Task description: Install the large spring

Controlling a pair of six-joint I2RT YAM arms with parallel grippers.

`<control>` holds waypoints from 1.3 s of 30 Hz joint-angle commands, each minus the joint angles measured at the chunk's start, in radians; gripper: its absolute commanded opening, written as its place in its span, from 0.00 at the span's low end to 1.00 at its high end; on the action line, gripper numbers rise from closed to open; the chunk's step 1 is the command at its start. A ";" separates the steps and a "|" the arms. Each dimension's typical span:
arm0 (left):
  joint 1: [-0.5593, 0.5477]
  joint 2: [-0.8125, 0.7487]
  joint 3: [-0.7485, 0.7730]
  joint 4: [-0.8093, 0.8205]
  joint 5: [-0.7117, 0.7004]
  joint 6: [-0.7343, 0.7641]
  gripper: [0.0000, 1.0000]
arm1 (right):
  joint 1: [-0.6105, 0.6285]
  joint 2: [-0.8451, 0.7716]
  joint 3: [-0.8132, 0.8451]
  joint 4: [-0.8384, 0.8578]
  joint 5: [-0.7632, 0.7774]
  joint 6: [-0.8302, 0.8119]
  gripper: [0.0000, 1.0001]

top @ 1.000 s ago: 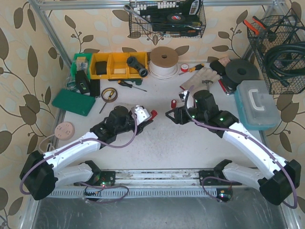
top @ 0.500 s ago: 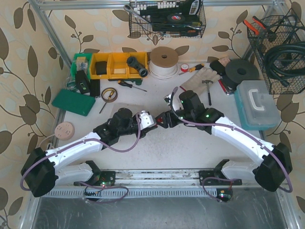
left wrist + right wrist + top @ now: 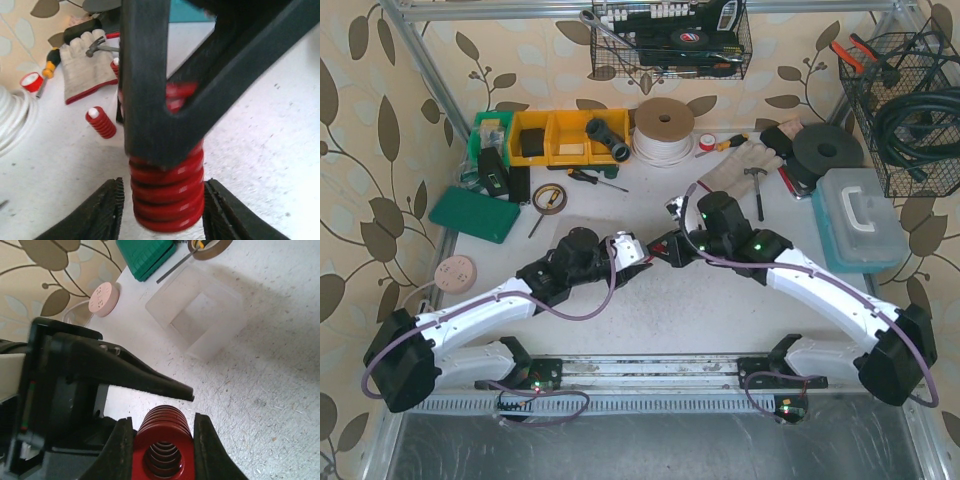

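Observation:
The large red spring [image 3: 167, 195] lies level between both grippers above the middle of the table [image 3: 650, 310]. My left gripper [image 3: 164, 202] is letting go of its near end; a thin gap shows at the left finger. My right gripper [image 3: 162, 424] is shut on the other end of the spring [image 3: 162, 445], with its fingers [image 3: 145, 75] crossing in front in the left wrist view. In the top view the left gripper [image 3: 640, 250] and right gripper [image 3: 667, 248] meet tip to tip, hiding most of the spring. One left finger [image 3: 135, 375] shows in the right wrist view.
A small red spring with a white cap [image 3: 101, 122] stands on the table just behind the grippers. A clear plastic tray [image 3: 200, 320] lies by the left arm. Gloves [image 3: 740, 165], a hammer [image 3: 758, 190], a toolbox [image 3: 860, 220] and a green case [image 3: 475, 213] ring the work area.
My right arm has swung left and closed its gripper on the free end of the spring that my left gripper is letting go of. The left gripper has shifted slightly right. The left gripper has begun to open in the last half second.

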 commanded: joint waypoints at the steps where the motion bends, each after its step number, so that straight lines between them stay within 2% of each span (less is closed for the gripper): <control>1: -0.010 0.006 0.009 0.012 -0.159 -0.020 0.51 | 0.007 -0.078 -0.008 0.010 0.103 -0.019 0.00; 6: -0.010 0.059 0.008 -0.044 -0.355 -0.075 0.61 | 0.000 -0.157 -0.017 -0.096 0.415 -0.086 0.00; 10: -0.010 0.100 -0.008 -0.022 -0.458 -0.125 0.69 | -0.037 -0.196 -0.055 -0.141 0.649 -0.130 0.00; 17: -0.010 0.096 -0.006 -0.031 -0.548 -0.177 0.77 | -0.163 -0.152 -0.069 -0.190 0.791 -0.170 0.00; 19: -0.010 0.072 -0.021 -0.021 -0.548 -0.183 0.85 | -0.199 -0.129 -0.067 -0.192 0.793 -0.171 0.00; 24: -0.010 0.002 -0.051 -0.016 -0.548 -0.186 0.93 | -0.282 -0.065 -0.059 -0.197 0.762 -0.167 0.00; 39: -0.010 -0.008 -0.042 -0.049 -0.533 -0.190 0.93 | -0.411 0.039 -0.109 -0.058 0.621 -0.157 0.00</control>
